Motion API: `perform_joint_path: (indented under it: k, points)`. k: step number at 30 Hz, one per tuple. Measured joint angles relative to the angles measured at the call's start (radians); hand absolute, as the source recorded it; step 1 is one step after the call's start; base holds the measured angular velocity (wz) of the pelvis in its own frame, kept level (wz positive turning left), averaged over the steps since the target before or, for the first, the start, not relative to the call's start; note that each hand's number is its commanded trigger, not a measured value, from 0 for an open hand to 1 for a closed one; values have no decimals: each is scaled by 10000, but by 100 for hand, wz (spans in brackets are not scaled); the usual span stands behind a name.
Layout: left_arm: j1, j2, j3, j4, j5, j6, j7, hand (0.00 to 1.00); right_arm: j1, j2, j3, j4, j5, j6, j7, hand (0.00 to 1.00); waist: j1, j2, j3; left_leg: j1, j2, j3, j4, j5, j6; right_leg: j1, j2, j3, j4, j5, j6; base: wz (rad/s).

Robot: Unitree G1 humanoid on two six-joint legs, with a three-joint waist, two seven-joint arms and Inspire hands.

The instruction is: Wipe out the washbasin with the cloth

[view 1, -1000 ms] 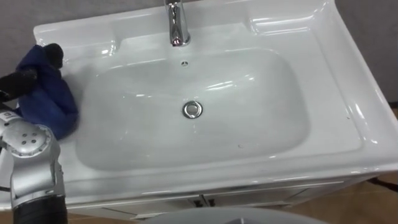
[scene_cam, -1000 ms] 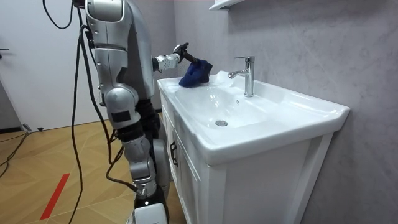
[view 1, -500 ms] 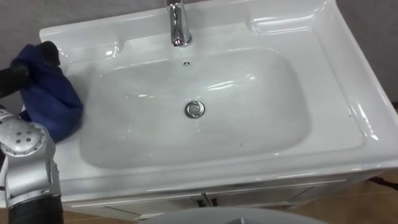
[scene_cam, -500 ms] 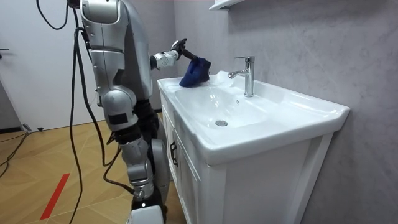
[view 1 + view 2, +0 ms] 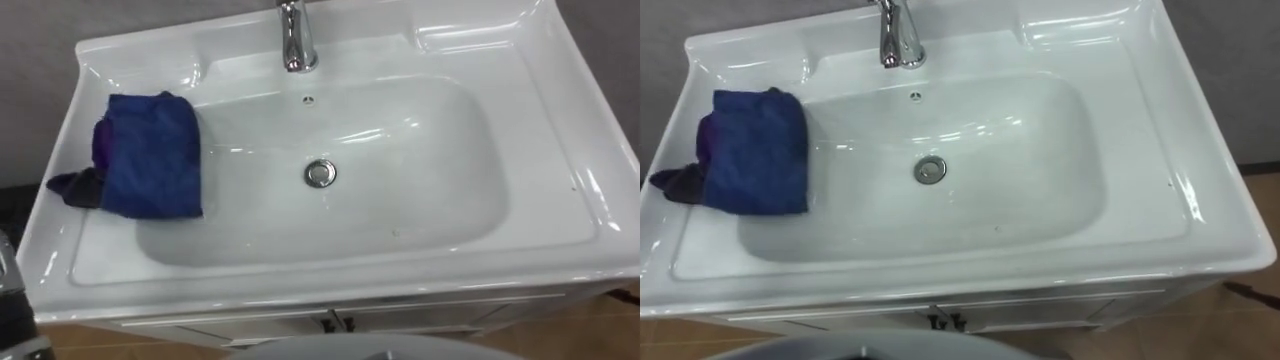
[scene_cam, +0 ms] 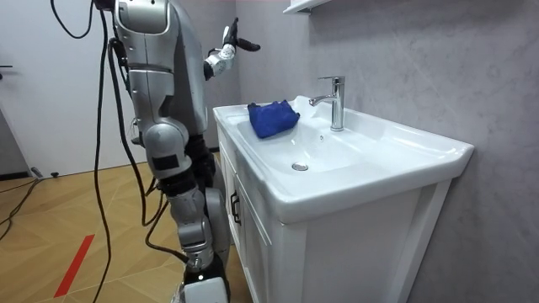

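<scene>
A dark blue cloth (image 5: pixel 150 155) lies loose on the left rim of the white basin (image 5: pixel 420 215), its right edge hanging over into the bowl. No hand touches it. In the room view the cloth (image 6: pixel 272 118) rests at the basin's far end, and my left hand (image 6: pixel 229 44) is raised in the air well above and behind it, fingers spread and holding nothing. I stand in front of the vanity.
A chrome tap (image 5: pixel 297 40) stands at the back middle of the basin, above the round drain (image 5: pixel 320 173). The white cabinet (image 6: pixel 337 252) carries the basin against a grey wall. A small shelf (image 6: pixel 303 7) sits high on the wall.
My left hand has let go of the blue cloth and lifted up and away. The cloth now lies spread on the left rim. The head view has shifted slightly.
</scene>
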Motion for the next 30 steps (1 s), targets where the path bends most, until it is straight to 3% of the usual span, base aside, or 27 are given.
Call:
perform_joint_path:
  k: [9,15,19,21,23,24,27,30]
  points:
    - [-16,0,495,13,6,18,-18,0,91,-16,-261,-9,-300,11,7,0,109,146,-4,-20,-1,36,-4,0,0,-65,1,4,3,-6,2,-1]
    - [-24,23,981,158,19,47,12,0,358,-29,-312,-72,-330,32,116,0,537,151,-8,-10,-15,-24,-27,0,0,-30,-12,-60,7,-7,4,2]
    - [-16,314,1342,633,44,142,133,0,387,-42,-306,-106,-737,67,236,0,861,163,-17,-19,-24,-109,-18,0,0,11,-16,-130,-6,-13,11,4]
    - [34,319,1638,708,37,145,152,0,368,-44,-307,-129,-1046,84,245,0,1004,167,-18,-70,-43,-146,-5,0,0,28,-35,-188,-5,-24,21,9]
    - [278,408,1920,1075,44,138,228,0,396,-105,-305,-151,-1141,136,231,0,1078,198,-39,-159,-120,-300,40,11,18,29,-94,-337,5,-49,58,20]
    - [357,448,1981,1275,22,136,227,0,375,-124,-305,-171,-1153,144,220,0,1091,122,-1,-180,-141,-317,33,25,41,14,-118,-382,21,-56,69,17]
    - [848,470,2260,2150,-31,180,234,0,510,-188,-302,-457,-1188,151,204,0,1381,231,-90,-181,-194,-328,36,32,53,15,-173,-399,31,-79,108,2]
    - [1240,474,2380,2469,-260,202,464,0,574,-207,-201,-697,-1183,230,203,0,1796,188,-112,-223,-214,-446,48,32,53,4,-176,-466,27,-86,116,11]
